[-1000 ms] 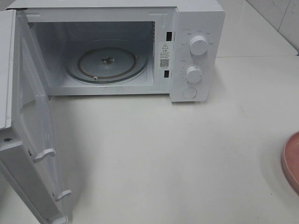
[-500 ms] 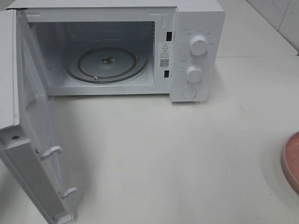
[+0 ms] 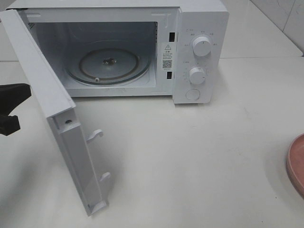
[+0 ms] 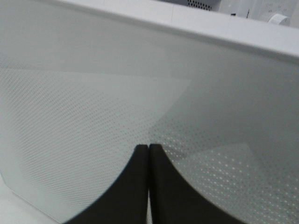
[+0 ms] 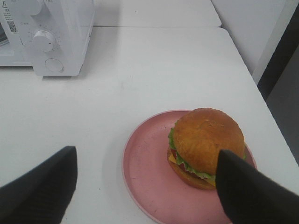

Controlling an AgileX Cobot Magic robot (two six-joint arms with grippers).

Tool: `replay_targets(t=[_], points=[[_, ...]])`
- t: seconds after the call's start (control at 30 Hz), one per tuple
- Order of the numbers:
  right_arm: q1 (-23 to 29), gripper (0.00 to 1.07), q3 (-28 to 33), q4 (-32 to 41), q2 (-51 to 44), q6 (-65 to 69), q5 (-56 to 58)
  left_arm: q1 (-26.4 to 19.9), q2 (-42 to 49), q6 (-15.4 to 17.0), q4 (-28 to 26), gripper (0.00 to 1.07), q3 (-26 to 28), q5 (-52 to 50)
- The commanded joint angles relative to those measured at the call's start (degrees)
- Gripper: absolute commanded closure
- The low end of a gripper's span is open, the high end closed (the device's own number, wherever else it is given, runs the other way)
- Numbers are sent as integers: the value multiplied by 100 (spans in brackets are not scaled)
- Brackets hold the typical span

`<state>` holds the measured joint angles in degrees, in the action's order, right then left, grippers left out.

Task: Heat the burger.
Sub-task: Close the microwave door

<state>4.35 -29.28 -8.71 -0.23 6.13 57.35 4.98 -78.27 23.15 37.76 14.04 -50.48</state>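
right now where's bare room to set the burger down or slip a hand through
Free: the glass turntable in the open microwave, and the bare table between the microwave door and the pink plate. Crowded: the door's left side, where the shut left gripper sits; the burger fills the plate's right half.

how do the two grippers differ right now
The left gripper has its jaws shut together, right against the microwave door. The right gripper has its jaws spread wide, holding nothing, above the burger on the pink plate. Both have dark jaws.
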Motion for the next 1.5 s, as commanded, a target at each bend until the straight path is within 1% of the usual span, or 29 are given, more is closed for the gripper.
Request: replay_targets(t=[0.03,0.07,0.1,0.13,0.17,0.2,0.27,0.33,0.37,0.4,0.43,0.47,0.53,0.6,0.63,0.7,0.8,0.83,0.87,0.9,0.97,1.07,1.13,1.17,1.2,1.23,1.33,1.4,1.5], points=[[-29,31,6,17,-138,34,-34,453,6,-109,-647,107,80,189],[-29,31,6,17,-138,34,-34,544,-11,-155,-808,107,92,189],[-29,31,6,17,-138,34,-34,544,-11,-155,-808,107,92,189],[-29,31,6,17,-138,34,-34,682,-80,-189,-997,107,138,206],[-29,31,6,17,-138,34,-34,682,-80,-189,-997,107,138,206],[-29,31,6,17,-138,34,-34,848,-201,-189,-1112,107,235,241],[-29,31,6,17,-138,34,-34,917,-269,-189,-1146,107,281,258],[-29,31,6,17,-138,34,-34,1140,-493,-183,-1341,107,441,264],[-29,31,6,17,-138,34,-34,1140,-493,-183,-1341,107,441,264],[-29,31,6,17,-138,34,-34,1306,-636,-34,-1507,107,550,350],[-29,31,6,17,-138,34,-34,1306,-636,-34,-1507,107,550,350],[-29,31,6,17,-138,34,-34,1455,-791,92,-1639,107,682,521],[-29,31,6,17,-138,34,-34,1547,-871,115,-1702,107,745,567],[-29,31,6,17,-138,34,-34,1816,-1100,115,-1937,107,922,573],[-29,31,6,17,-138,34,-34,1816,-1100,115,-1937,107,922,573],[-29,31,6,17,-138,34,-34,2120,-1375,-6,-2389,107,1180,573],[-29,31,6,17,-138,34,-34,2189,-1438,-97,-2464,107,1255,573],[-29,31,6,17,-138,34,-34,2292,-1536,-264,-2550,107,1381,573],[-29,31,6,17,-138,34,-34,2349,-1587,-327,-2578,107,1455,573],[-29,31,6,17,-138,34,-34,2349,-1587,-327,-2578,107,1455,573],[-29,31,6,17,-138,34,-34,2532,-1770,-350,-2767,107,1736,584],[-29,31,6,17,-138,34,-34,2578,-1828,-350,-2853,107,1822,584],[-29,31,6,17,-138,34,-34,2722,-2023,-413,-3186,107,2114,791],[-29,31,6,17,-138,34,-34,2722,-2023,-413,-3186,107,2114,791],[-29,31,6,17,-138,34,-34,2773,-2057,-476,-3272,107,2194,882],[-29,31,6,17,-138,34,-34,2859,-2131,-625,-3443,107,2332,991],[-29,31,6,17,-138,34,-34,2899,-2172,-676,-3507,107,2412,1008],[-29,31,6,17,-138,34,-34,3048,-2332,-945,-3701,107,2710,1014],[-29,31,6,17,-138,34,-34,3088,-2384,-974,-3724,107,2802,1026]])
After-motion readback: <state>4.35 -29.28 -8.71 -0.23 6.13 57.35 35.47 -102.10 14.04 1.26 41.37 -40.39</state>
